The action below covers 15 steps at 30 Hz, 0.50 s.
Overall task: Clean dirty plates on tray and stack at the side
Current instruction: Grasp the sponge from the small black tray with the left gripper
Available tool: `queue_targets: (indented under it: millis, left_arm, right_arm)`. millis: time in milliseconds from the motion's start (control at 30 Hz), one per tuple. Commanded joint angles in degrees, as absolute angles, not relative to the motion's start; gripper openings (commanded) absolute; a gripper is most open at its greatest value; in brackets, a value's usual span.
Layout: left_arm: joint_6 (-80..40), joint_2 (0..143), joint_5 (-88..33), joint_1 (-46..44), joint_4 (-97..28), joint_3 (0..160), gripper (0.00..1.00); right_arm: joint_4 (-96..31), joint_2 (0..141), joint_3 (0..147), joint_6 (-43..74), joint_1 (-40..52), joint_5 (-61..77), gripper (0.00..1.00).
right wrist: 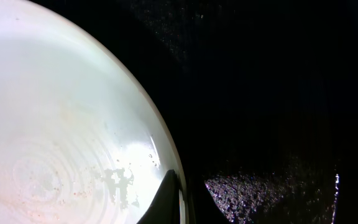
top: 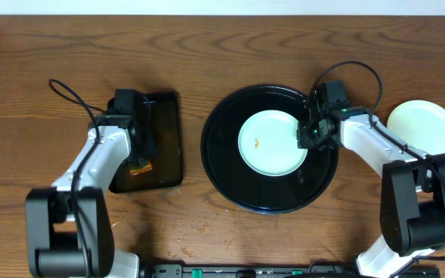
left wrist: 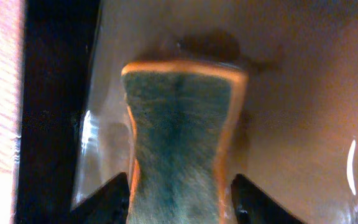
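The mint plate (top: 273,143), marked by an orange smear (top: 257,142), is carried in the middle of the round black tray (top: 230,181). Its right rim is met by the right end effector (top: 310,133). One finger (right wrist: 165,198) is laid over that rim, and the gripper is closed. A pale yellow plate (top: 422,127) is set on the counter (top: 207,46) at the right. In the rectangular tray (top: 168,131) at left, the sponge (left wrist: 179,143) is being closed on by the left end effector (left wrist: 180,206).
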<state>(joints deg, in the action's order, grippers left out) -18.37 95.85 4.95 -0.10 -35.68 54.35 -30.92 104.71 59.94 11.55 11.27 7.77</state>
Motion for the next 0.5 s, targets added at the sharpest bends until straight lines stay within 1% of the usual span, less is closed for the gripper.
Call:
queue_targets:
  millis: [0,67,100,233,300,333,367,400,467]
  left_arm:
    - [-19.2,99.4,6.4,0.8,-34.9,52.9,0.37]
    - [-18.2,100.7,4.2,0.8,-34.0,52.9,0.13]
    - [-16.6,100.7,2.1,0.8,-33.6,52.9,0.08]
    - [-11.3,99.4,-5.7,0.8,-33.5,53.8,0.07]
    - [-10.7,97.1,-8.0,0.8,-34.3,54.6,0.08]
    - [-10.7,95.7,-8.1,0.8,-34.5,54.7,0.08]
    - [-10.7,94.4,-8.1,0.8,-34.7,54.7,0.17]
    - [-10.7,93.1,-8.1,0.8,-35.1,54.7,0.3]
    - [-10.7,91.2,-8.1,0.8,-36.1,54.7,0.4]
  right_arm:
    - [-32.6,106.5,57.9,11.5,11.4,6.2,0.01]
    - [-32.6,106.5,57.9,11.5,11.4,6.2,0.01]
    - [-32.6,106.5,57.9,11.5,11.4,6.2,0.01]
    - [-33.0,106.5,57.9,11.5,11.4,6.2,0.01]
    - [-33.2,106.5,57.9,11.5,11.4,6.2,0.01]
    - [-33.2,106.5,57.9,11.5,11.4,6.2,0.01]
    - [-33.2,106.5,57.9,11.5,11.4,6.2,0.01]
    - [-33.2,106.5,57.9,11.5,11.4,6.2,0.01]
    - [-33.2,106.5,57.9,11.5,11.4,6.2,0.01]
